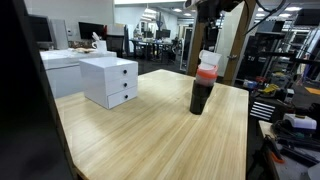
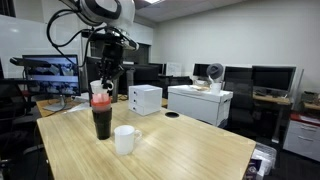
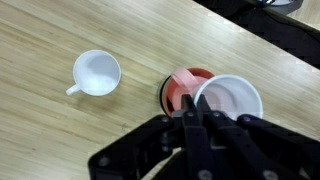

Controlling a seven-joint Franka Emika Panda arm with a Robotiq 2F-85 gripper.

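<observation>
The white plastic cup (image 3: 228, 100) is found seated in the mouth of a red plastic cup (image 3: 182, 83). That cup is in turn nested in a tall dark tumbler (image 2: 102, 122) standing upright on the light wooden table (image 3: 60, 130); any lettering on the cups is too small to be read. The gripper (image 3: 190, 112) is seen clenched on the rim of the white plastic cup. A white ceramic mug (image 3: 97, 72) is noted just beside the stack, apart from it, and a white three-drawer cabinet (image 1: 110, 80) is set farther off on the table.

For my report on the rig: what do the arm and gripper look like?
The arm has rounded white shells with dark joints; black cables loop beside it. The gripper is all black and angular. No markings are legible.
</observation>
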